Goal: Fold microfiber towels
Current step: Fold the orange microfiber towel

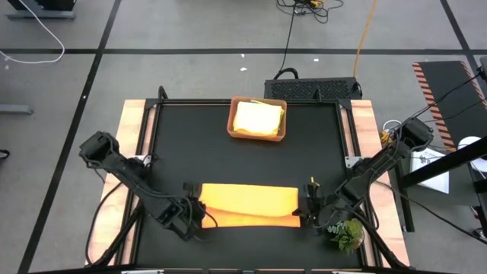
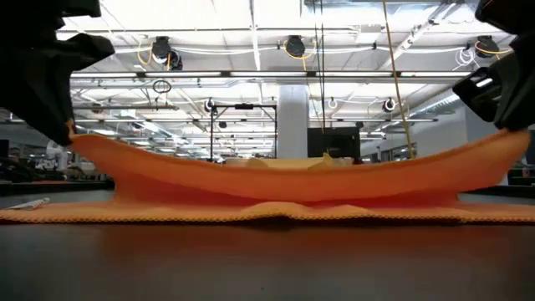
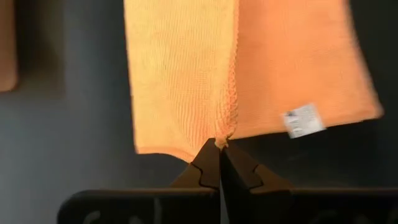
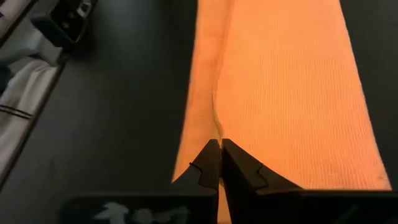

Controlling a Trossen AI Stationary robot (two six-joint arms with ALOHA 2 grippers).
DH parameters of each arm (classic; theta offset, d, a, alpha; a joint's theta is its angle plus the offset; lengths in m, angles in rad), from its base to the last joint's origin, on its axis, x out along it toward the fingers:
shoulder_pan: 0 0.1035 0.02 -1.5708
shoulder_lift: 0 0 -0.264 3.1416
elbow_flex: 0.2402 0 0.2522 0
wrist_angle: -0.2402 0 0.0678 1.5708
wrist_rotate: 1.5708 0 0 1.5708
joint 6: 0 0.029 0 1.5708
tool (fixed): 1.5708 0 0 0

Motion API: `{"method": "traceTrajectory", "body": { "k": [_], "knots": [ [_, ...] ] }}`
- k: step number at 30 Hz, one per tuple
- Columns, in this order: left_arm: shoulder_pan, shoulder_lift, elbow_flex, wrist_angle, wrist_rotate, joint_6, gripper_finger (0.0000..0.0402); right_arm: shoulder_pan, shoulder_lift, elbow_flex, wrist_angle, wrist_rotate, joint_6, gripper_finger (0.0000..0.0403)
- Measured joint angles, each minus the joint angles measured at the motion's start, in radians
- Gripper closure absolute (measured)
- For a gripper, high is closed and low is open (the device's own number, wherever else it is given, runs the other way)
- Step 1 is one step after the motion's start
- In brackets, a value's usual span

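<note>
An orange microfiber towel (image 1: 249, 204) lies across the near middle of the black table, partly folded over itself. Its lower layer (image 2: 267, 213) rests flat on the table. The upper layer (image 2: 276, 180) is raised at both ends and sags in the middle. My left gripper (image 1: 196, 215) is shut on the towel's left end. My right gripper (image 1: 308, 205) is shut on its right end. A folded yellow towel (image 1: 257, 118) lies in the brown tray (image 1: 232, 125) at the far middle. My left gripper pinches the hemmed edge (image 3: 226, 134) at the towel's left end between its two fingers, slanting down from the left. That end (image 2: 79, 140) is lifted above the lower layer. My right gripper pinches the towel's edge (image 4: 217, 129) at its right end between its two fingers, slanting down from the right. That end (image 2: 514, 142) is held above the table, and the cloth hangs slack between the two grips.
A small green plant sprig (image 1: 346, 234) lies at the near right corner, close to my right arm. Bare black table shows between the towel and the tray. Wooden strips (image 1: 133, 129) edge the table on both sides.
</note>
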Motion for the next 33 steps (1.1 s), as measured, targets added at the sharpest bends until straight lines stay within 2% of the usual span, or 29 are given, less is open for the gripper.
{"method": "traceTrajectory", "body": {
  "k": [10,18,22,26,33],
  "knots": [
    [-0.073,0.0,-0.001,0.118,0.013,0.001,0.0401,0.039,0.0,0.0,-0.002,-0.005,0.012,0.0403],
    [-0.084,0.0,-0.001,0.144,0.013,-0.01,0.0397,0.04,0.0,-0.014,0.019,-0.012,0.037,0.0398],
    [-0.084,0.0,-0.001,0.19,0.053,0.01,0.0377,0.039,0.0,-0.061,0.099,-0.085,0.048,0.0379],
    [-0.084,0.0,-0.001,0.236,0.088,0.021,0.0344,0.04,0.0,-0.108,0.18,-0.116,0.064,0.0352],
    [-0.084,0.0,-0.001,0.216,0.14,0.014,0.0302,0.039,0.0,-0.145,0.294,-0.165,0.054,0.0296]
  ]
}}
